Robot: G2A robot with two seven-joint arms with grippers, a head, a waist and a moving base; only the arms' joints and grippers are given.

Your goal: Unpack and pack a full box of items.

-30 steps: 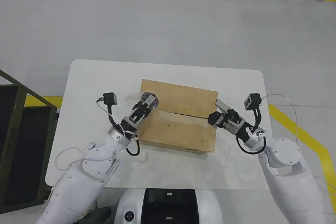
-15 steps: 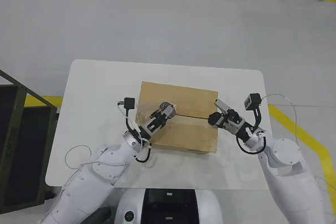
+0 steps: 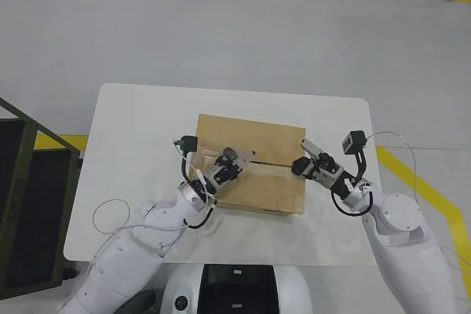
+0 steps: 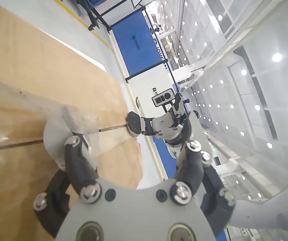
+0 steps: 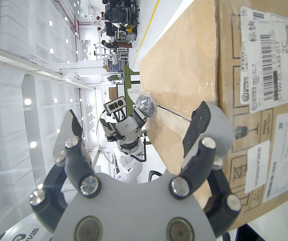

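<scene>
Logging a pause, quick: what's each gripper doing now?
Left gripper: open, clear tape stuck to it.
Right gripper: open, empty, beside the box.

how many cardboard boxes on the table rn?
1. The cardboard box sits at the middle of the table, flaps shut; left gripper over its top seam, right gripper at its end. Contents hidden.

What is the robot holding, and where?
Nothing is pinched. The left gripper is open, clear tape clinging to one finger; the right gripper is open too.
</scene>
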